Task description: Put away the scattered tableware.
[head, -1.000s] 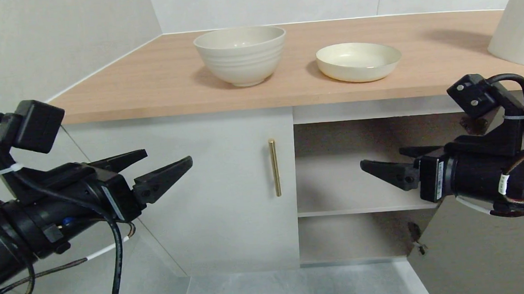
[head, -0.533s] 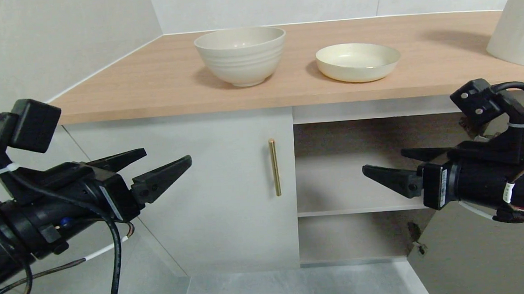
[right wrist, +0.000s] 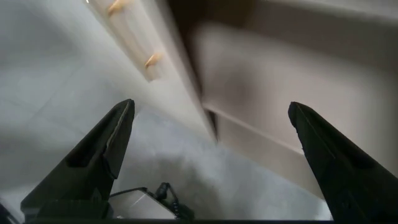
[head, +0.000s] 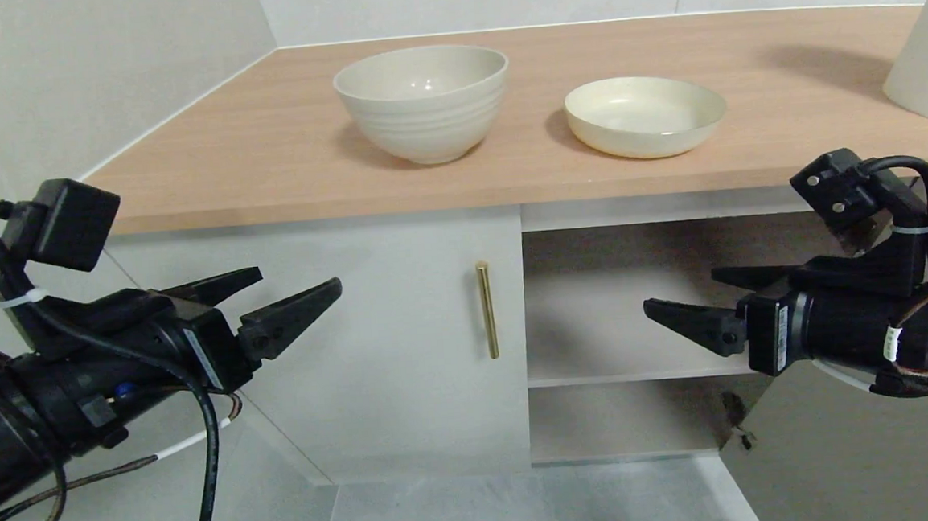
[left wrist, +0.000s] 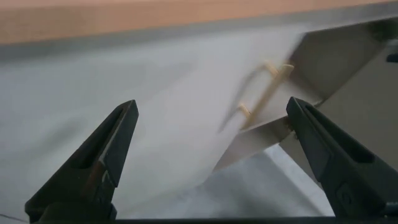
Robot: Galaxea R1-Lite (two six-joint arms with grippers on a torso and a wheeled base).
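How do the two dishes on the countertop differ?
The bowl is deep with tall sides; the shallow dish is low. The bowl has ridges around its outer wall; the shallow dish is smooth. Both are pale, upright, empty, standing apart on the wooden countertop.

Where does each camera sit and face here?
Head view: on the head, looking down at bowl and plate on the counter; left hand and right hand show, open.
Left wrist view: on the left arm, facing the closed door between its fingers.
Right wrist view: on the right arm, facing the open shelf between its fingers.
Shared: both wrist views catch the door's handle.
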